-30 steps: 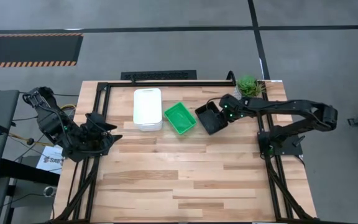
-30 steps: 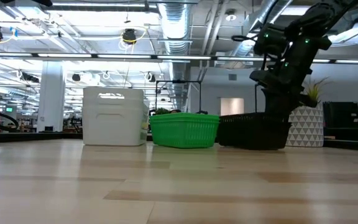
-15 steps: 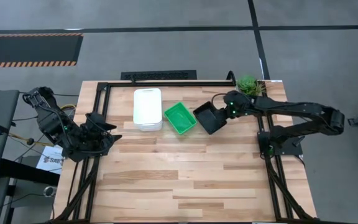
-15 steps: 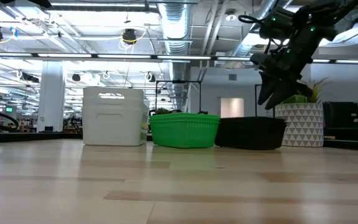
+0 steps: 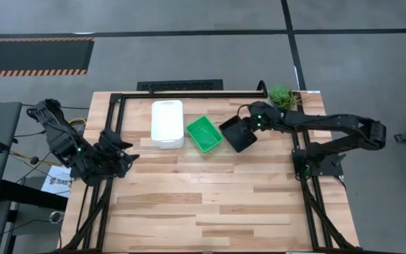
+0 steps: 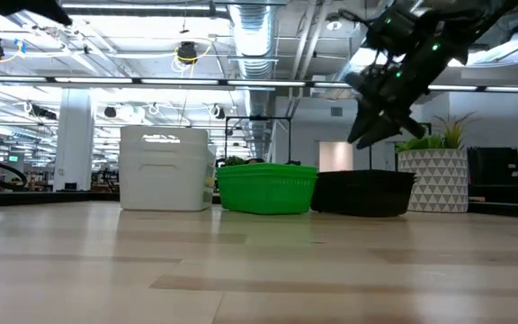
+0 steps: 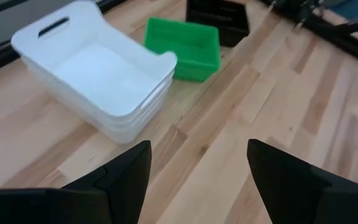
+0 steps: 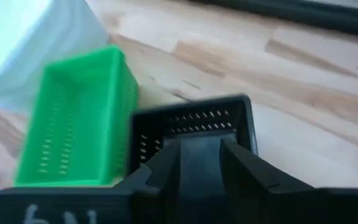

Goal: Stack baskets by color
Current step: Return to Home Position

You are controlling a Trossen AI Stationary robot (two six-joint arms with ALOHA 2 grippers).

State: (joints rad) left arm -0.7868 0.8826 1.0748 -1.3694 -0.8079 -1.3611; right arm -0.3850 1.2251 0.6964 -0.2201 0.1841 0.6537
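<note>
Baskets [image 5: 204,133] stand sorted in a row across the 12 o'clock half of the table [image 5: 210,204] in the high view. The white stack [image 5: 167,123], the largest, sits toward 11 o'clock, its nested rims plain in the left wrist view. The green stack [image 7: 185,46] is just beside it near 12, and the black stack [image 5: 237,135] just beside that at 1 o'clock. How many green and black ones are nested I cannot say for sure. The right gripper [image 6: 373,126] hangs above the black stack, clear of its rim in the low view, fingers apart and holding nothing. From it the stack lies below and toward 7 o'clock, its long axis running roughly 11 to 5. That arm is much the nearer; the left gripper [image 7: 197,180], fingers also apart and empty, waits at the table's 9 o'clock edge, well apart from every basket. With sorting apparently done, the right gripper looks set to stay above the black stack for now, keeping the fingers off the black rim. The surface is bare pale planks, with a plant [image 5: 282,96] at the 1 o'clock corner and a large lit hall behind.
</note>
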